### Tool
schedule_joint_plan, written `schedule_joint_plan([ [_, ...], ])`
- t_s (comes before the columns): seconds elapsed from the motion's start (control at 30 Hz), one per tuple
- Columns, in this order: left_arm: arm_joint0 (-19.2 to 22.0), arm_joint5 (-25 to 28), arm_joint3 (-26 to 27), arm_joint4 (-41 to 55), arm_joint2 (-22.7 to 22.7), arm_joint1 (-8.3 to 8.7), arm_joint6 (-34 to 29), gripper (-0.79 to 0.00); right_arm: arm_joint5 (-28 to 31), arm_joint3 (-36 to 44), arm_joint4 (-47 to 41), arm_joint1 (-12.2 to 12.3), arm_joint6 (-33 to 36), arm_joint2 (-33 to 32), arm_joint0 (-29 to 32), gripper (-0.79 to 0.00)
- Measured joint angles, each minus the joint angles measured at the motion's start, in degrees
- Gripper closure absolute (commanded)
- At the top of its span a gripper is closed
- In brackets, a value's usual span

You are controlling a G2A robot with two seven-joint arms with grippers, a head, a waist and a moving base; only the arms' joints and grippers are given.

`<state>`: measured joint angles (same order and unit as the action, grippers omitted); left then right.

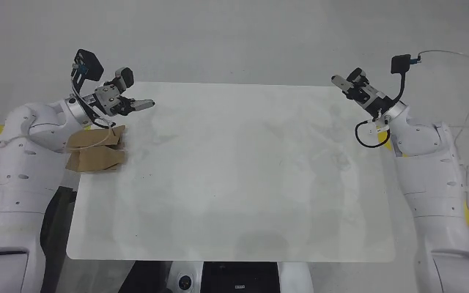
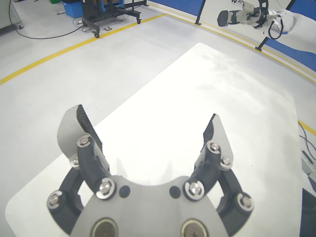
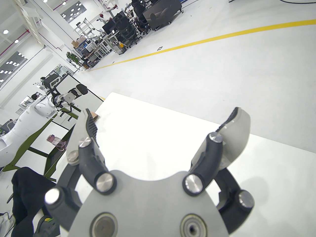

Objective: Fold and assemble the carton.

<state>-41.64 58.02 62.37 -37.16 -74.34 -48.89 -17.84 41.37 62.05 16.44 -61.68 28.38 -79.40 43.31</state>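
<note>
Our left gripper (image 2: 145, 122) and right gripper (image 3: 160, 122) gape empty; the flat brown cardboard carton (image 1: 95, 150), straddling the edge of the white table (image 1: 234, 168), could fall if nudged.

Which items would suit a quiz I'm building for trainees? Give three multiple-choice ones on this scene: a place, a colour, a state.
1. Where does the carton lie? A) mid-table B) at the table edge near the left gripper C) on the floor
2. What colour is the carton? A) white B) brown C) blue
3. How is the left gripper? A) open, empty B) shut on the carton C) shut, empty
Key: 1B, it overhangs the table edge close to that gripper; 2B, plain brown cardboard; 3A, its fingers stand apart with nothing between.
</note>
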Motion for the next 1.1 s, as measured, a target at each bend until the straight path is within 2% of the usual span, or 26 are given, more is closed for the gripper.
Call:
schedule_joint_plan([
  [0.33,3.93,-0.02,-9.95,12.9,-2.67,2.07,-12.38,-0.785,0.0,0.0,0.0,0.0,0.0,0.0,0.0,-0.785],
  [0.67,9.3,-1.82,-21.34,21.59,-3.0,3.59,-25.37,-0.785,0.0,0.0,0.0,0.0,0.0,0.0,0.0,-0.785],
  [0.87,12.54,-2.28,-28.63,22.36,-2.65,4.03,-28.13,-0.785,0.0,0.0,0.0,0.0,0.0,0.0,0.0,-0.785],
  [1.1,15.6,-3.72,-37.53,19.22,-2.81,4.99,-26.9,-0.785,0.0,0.0,0.0,0.0,0.0,0.0,0.0,-0.785],
])
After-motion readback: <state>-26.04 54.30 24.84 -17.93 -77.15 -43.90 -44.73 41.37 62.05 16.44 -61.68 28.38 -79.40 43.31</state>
